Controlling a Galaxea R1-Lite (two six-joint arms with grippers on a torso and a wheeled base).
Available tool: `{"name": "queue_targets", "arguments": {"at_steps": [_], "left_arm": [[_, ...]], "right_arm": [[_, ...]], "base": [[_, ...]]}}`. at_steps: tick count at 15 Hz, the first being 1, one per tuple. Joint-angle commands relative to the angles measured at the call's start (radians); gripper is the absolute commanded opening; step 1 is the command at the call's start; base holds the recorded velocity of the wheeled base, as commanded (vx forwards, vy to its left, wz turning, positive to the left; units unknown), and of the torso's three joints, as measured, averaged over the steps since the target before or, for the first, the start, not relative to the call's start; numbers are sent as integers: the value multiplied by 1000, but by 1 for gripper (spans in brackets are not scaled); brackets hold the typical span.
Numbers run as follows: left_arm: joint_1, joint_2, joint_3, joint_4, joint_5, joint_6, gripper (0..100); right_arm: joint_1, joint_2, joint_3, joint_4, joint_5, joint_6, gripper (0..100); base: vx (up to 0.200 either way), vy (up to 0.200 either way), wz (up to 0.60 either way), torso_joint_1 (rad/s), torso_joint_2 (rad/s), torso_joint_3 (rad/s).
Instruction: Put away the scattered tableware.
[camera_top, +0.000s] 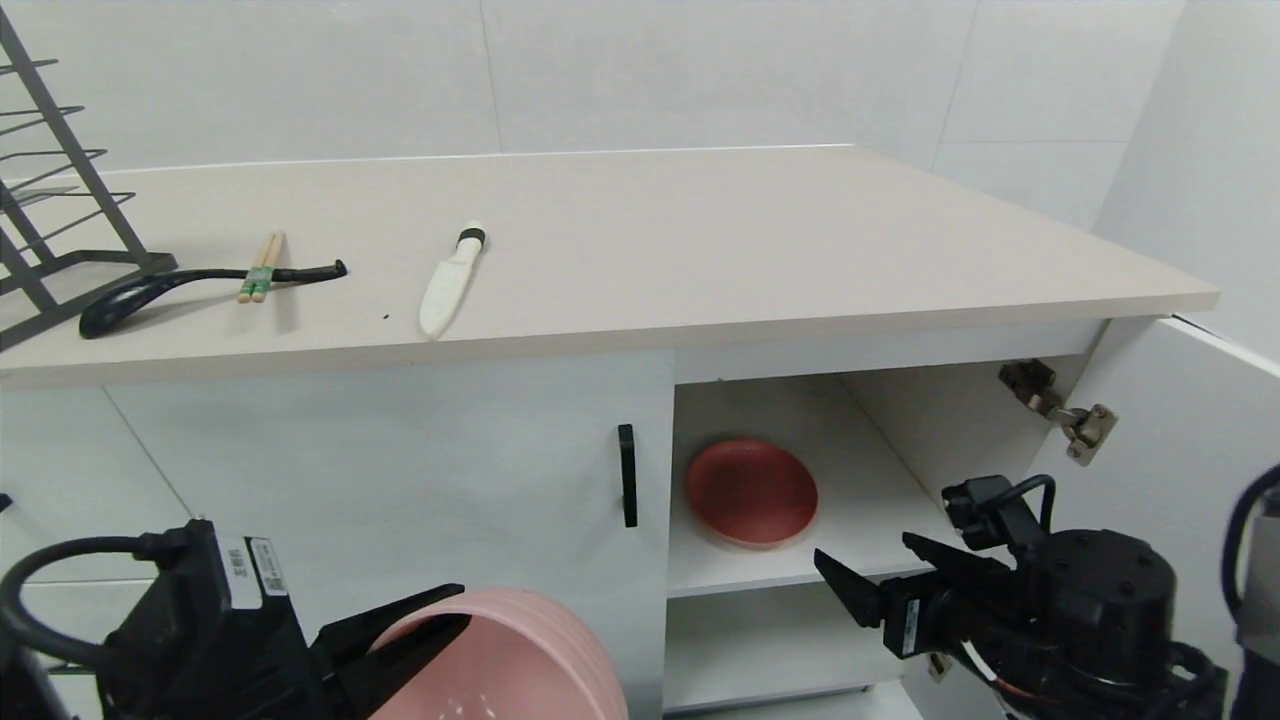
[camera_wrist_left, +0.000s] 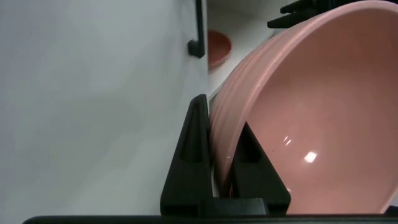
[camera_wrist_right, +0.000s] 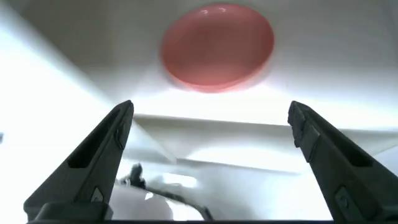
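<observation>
Left gripper (camera_top: 455, 607) clamps pink bowl (camera_top: 520, 660) rim between its jaws, likely for shelving; right gripper (camera_top: 862, 548) jaws gape empty, red plate (camera_top: 752, 492) shelved ahead of them.

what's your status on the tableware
Left gripper shut on pink bowl. Right gripper open, facing red plate on cabinet shelf. Ladle, chopsticks, knife on counter.

Walls (camera_top: 700, 70): large pale tiles noted | Countertop (camera_top: 750, 230): beige, evenly lit | Cabinet (camera_top: 400, 470): white, left door shut, black handle (camera_top: 627, 475) fitted | Right door (camera_top: 1180, 420): swung open on metal hinge (camera_top: 1060, 410) | Shelf (camera_top: 870, 500): white, inside | Wire rack (camera_top: 60, 190): dark, possibly for dishes, stood at counter's left end
</observation>
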Motion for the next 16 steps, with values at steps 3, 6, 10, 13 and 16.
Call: {"name": "queue_targets", "arguments": {"at_steps": [3, 6, 10, 13, 16], "left_arm": [[-109, 150, -122, -2, 8, 59, 0], [-166, 348, -230, -14, 23, 155, 0], [-272, 670, -375, -280, 175, 148, 0], [-293, 825, -380, -497, 203, 166, 0], [-290, 894, -463, -533, 362, 177, 0]], "right_arm": [[43, -144, -25, -1, -2, -66, 100], [60, -210, -17, -1, -2, -69, 100], [-15, -249, -11, -1, -1, -141, 100], [-26, -272, -2, -1, -1, -147, 100], [-36, -270, -4, -1, 1, -147, 100]], "base": [[0, 0, 0, 0, 0, 0], [0, 0, 0, 0, 0, 0], [0, 0, 0, 0, 0, 0], [0, 0, 0, 0, 0, 0], [0, 0, 0, 0, 0, 0]]}}
